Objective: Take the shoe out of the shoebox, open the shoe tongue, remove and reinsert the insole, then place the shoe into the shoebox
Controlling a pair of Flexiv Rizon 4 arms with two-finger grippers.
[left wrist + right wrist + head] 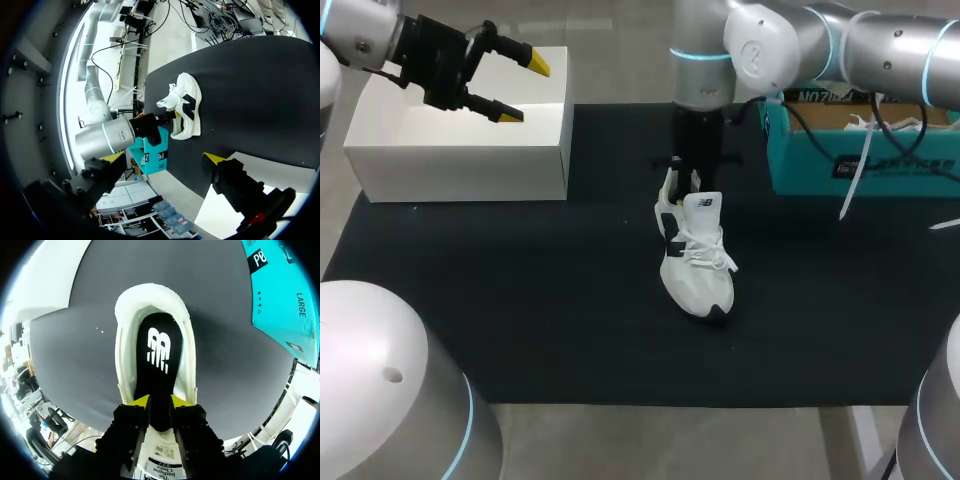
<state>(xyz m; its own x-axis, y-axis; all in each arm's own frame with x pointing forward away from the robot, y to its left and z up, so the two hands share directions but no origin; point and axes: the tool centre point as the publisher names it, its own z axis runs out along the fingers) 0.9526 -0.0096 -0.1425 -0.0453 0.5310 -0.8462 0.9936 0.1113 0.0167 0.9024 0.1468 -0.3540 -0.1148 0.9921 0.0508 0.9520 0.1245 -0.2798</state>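
Note:
A white shoe [695, 260] with black side marks lies on the black mat [520, 300], toe toward the front edge; the left wrist view shows the shoe [185, 107] from afar. My right gripper [685, 178] stands straight down over its heel opening. In the right wrist view a black insole [160, 350] with a white logo lies inside the shoe [125, 340], and its near end sits between the slightly parted tips of my right gripper [160, 401]. My left gripper [525, 88] hangs wide open and empty above the white box [460, 150], far from the shoe.
The teal shoebox [860, 150] stands open at the back right, just beside my right arm, with paper and cables over it. The white box takes up the back left corner. Bare mat lies in front of and to the left of the shoe.

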